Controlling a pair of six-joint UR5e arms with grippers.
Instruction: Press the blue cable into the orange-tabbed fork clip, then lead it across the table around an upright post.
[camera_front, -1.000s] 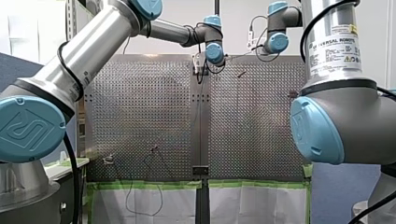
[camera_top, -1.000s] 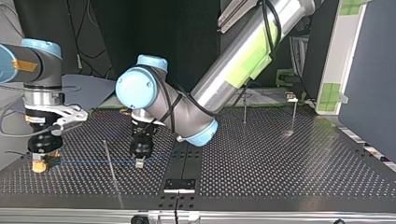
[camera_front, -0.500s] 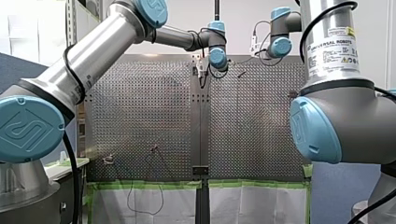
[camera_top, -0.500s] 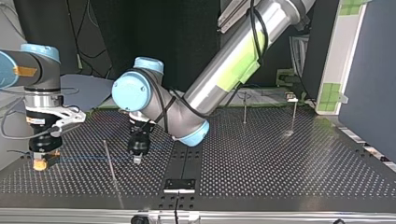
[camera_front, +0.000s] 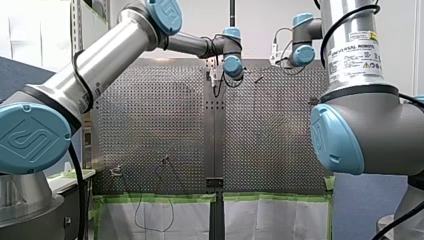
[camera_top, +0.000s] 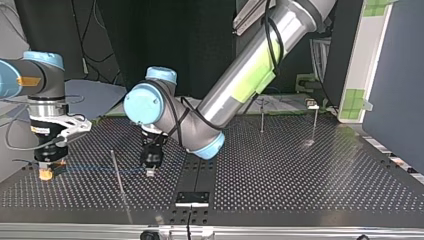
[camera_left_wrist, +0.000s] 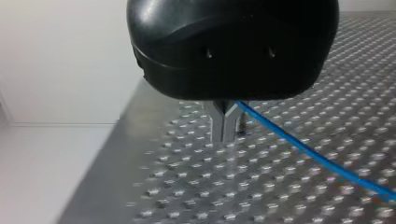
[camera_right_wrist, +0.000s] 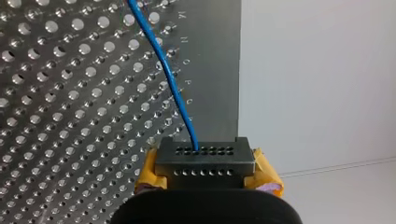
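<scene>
Front view: both arms reached toward the far edge of the table (camera_front: 150, 125). The label (camera_front: 357, 52) on my right arm read UNIVERSAL ROBOTS, with the smaller print illegible. Top view: the blue cable (camera_top: 95, 169) ran straight and low between my right gripper (camera_top: 46, 172) and my left gripper (camera_top: 150, 171), close by an upright post (camera_top: 118, 175), apparently stretched taut for routing. Left wrist view: the metal fingers (camera_left_wrist: 219, 123) were pressed together, and the cable emerging beside them was judged pinched. Right wrist view: the yellow-padded jaws were apart, on either side of a dark block with holes that the cable ran to. Table-edge letters included N, O, P. The fork clip was not identified.
</scene>
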